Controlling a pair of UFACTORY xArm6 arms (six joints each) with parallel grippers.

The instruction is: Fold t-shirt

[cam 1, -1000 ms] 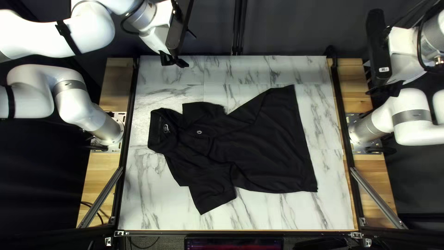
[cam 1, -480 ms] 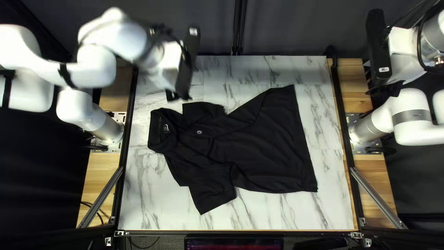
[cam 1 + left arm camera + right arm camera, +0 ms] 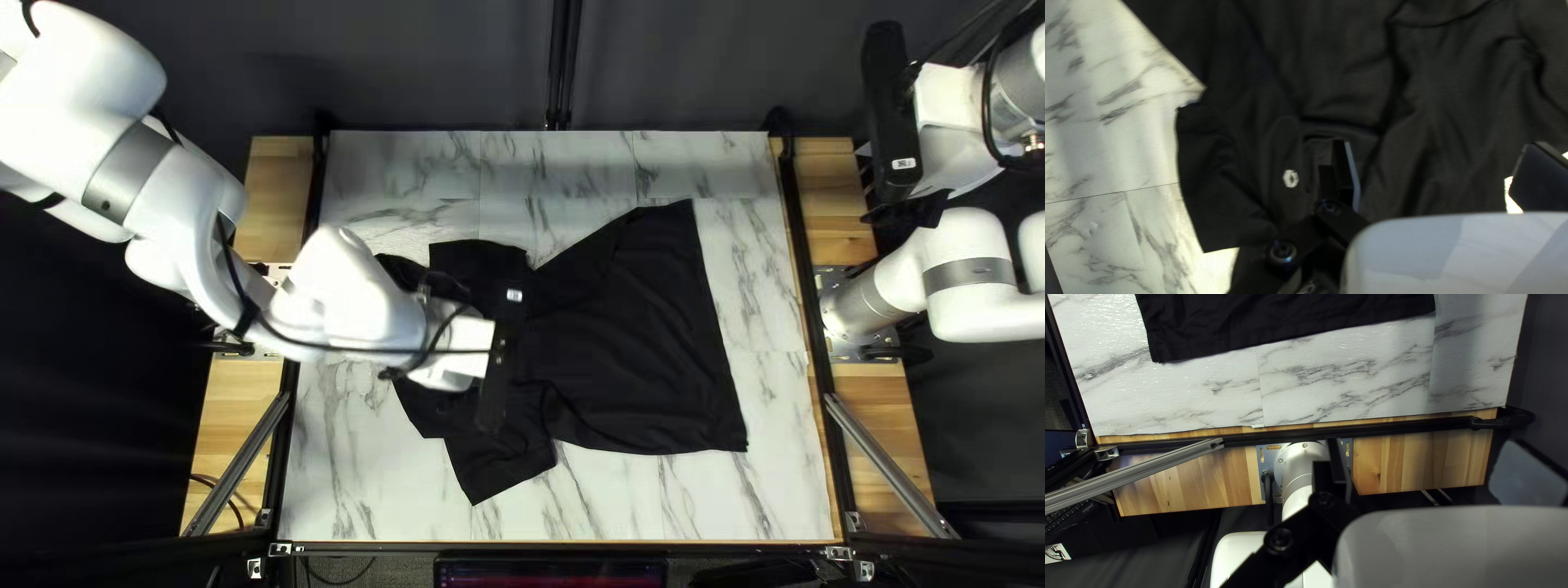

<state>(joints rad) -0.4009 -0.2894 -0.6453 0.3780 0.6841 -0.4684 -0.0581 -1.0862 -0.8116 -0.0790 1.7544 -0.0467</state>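
Two pincers are spread wide with nothing between the fingers of either, and the left pincer (image 3: 1438,163) is clearly the nearer to the t-shirt (image 3: 1399,71). That one is over the chest, close to the small logo (image 3: 1291,178), which lies just beside one finger (image 3: 1350,174). I cannot tell whether either fingertip touches cloth.

The shirt's long axis runs ahead of this pincer to the hem and behind it to the collar (image 3: 398,266), so its fingers stand apart roughly across that axis. One short sleeve (image 3: 1216,179) lies beside the logo-side finger, on bare marble of the table (image 3: 1105,147); the other sleeve (image 3: 499,463) lies off to the pincer's opposite side.

The right pincer (image 3: 1433,465) is off the shirt, with the hem (image 3: 1290,337) ahead of it, well apart. Folding seems still at its start; the next grip probably falls to the left, which should shift sideways to a sleeve or side edge, since closing mid-chest might only bunch fabric.
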